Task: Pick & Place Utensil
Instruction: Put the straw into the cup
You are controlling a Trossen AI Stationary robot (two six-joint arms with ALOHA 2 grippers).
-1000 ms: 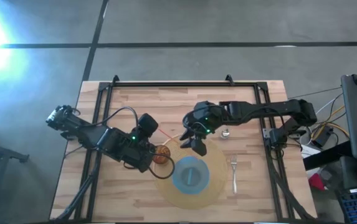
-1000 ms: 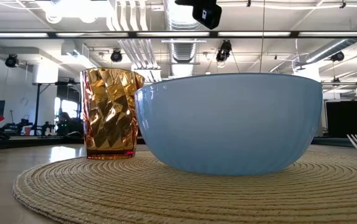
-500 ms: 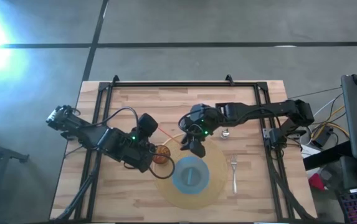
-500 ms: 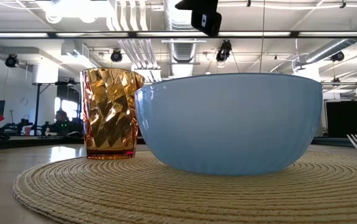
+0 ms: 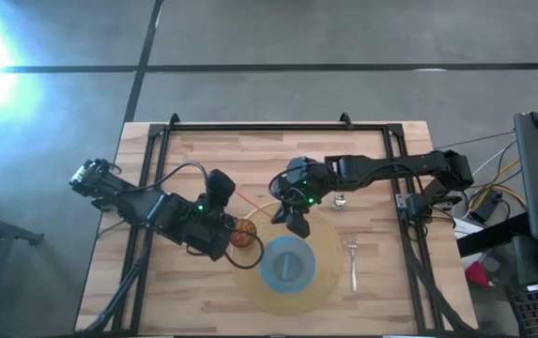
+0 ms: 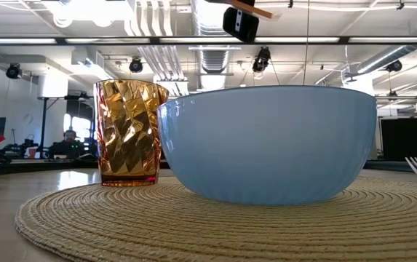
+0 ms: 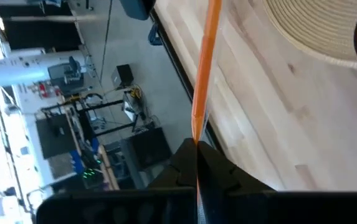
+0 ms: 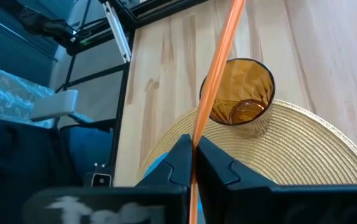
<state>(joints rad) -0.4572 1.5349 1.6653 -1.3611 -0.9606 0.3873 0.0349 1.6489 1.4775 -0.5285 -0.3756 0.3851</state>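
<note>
wood table [image 5: 203, 291] (industrial hall behind) | woven placemat [image 6: 193, 225] | both claws pinch orange straw [image 8: 218, 68]

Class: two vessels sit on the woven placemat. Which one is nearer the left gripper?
The amber cup, right beside the left gripper; the blue bowl sits farther off at the placemat's centre.

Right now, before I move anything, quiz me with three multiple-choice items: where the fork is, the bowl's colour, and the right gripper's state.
1. The fork lies:
A. on the table, right of the mat
B. on the mat
C. left of the mat

2. The bowl is:
A. white
B. red
C. blue

3. The right gripper is:
A. open, empty
B. shut on the straw
C. shut on the fork

Key:
1 A, the high view shows it on bare wood beside the mat.
2 C, blue in both the high and low views.
3 B, its fingers pinch the orange straw.
</note>
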